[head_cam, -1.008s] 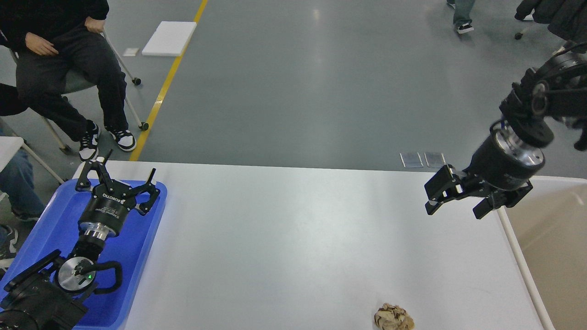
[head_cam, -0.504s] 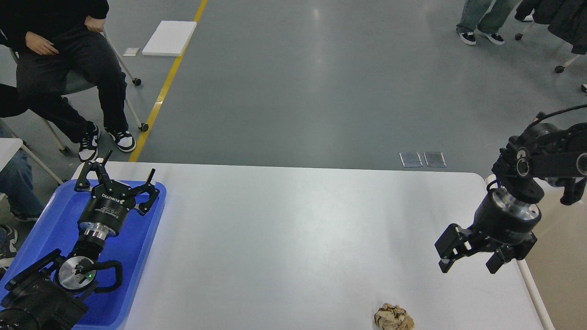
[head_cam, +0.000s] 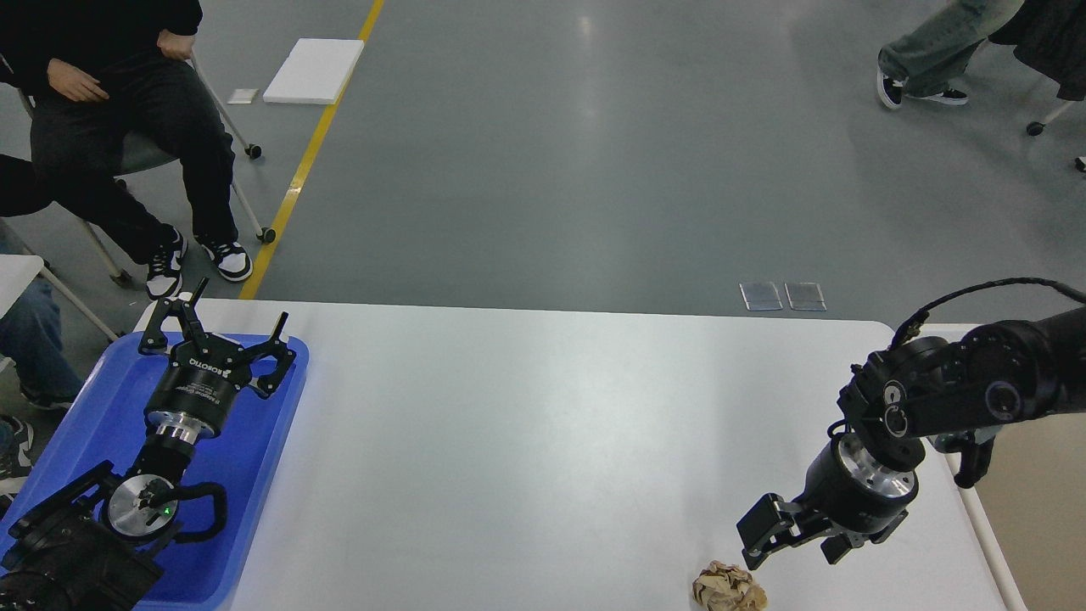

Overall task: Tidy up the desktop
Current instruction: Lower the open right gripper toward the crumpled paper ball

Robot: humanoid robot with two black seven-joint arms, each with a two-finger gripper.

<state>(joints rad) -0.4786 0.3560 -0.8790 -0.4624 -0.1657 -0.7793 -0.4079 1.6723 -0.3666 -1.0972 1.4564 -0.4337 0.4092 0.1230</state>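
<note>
The white desktop (head_cam: 543,441) fills the middle of the head view. A crumpled brown paper ball (head_cam: 728,587) lies on it at the near edge, right of centre. My right gripper (head_cam: 793,552) is open and empty, fingers pointing down, just above and to the right of the ball, apart from it. My left gripper (head_cam: 229,327) is open and empty over the far end of the blue tray (head_cam: 76,424) at the left.
A beige white-rimmed bin (head_cam: 1048,518) stands beside the desktop's right edge, under my right arm. People sit at the far left and walk at the far right on the grey floor beyond the table.
My right gripper has come down and toward the near edge, moving left until it is beside the paper ball. The left arm has not moved.
</note>
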